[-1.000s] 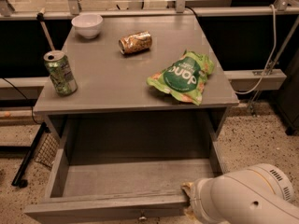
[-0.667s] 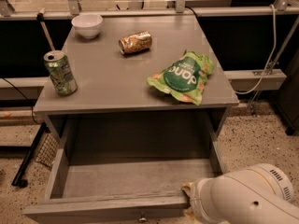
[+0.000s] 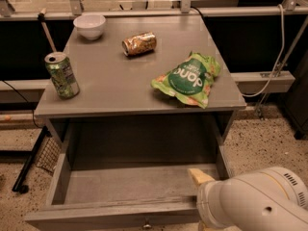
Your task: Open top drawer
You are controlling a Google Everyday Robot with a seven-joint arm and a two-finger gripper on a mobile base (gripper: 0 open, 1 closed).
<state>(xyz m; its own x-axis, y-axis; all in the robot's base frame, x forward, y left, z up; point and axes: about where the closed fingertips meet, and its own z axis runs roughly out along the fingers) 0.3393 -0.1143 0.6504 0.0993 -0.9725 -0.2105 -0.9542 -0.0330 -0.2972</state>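
Grey tabletop [image 3: 115, 88] holds one bowl [image 3: 89, 25], one upright can [image 3: 61, 74], one lying can [image 3: 139, 43], one green bag [image 3: 188, 79]; top drawer [image 3: 125, 186] stands open; gripper [image 3: 199, 177] at its near-right front, open and holding nothing.

On the worktop [image 3: 120, 88] the bowl [image 3: 89, 26] sits back left, the tipped can [image 3: 139, 43] to its right, the upright can [image 3: 62, 74] front left, the bag [image 3: 188, 78] front right; below, the top drawer [image 3: 115, 214] juts forward, my end effector [image 3: 201, 177] at its front right corner.

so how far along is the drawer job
Done, by the look of it: the top drawer is pulled well out from under the tabletop, its floor in view. In hand: the gripper is at the drawer's front right corner. Left: probably only backing away.
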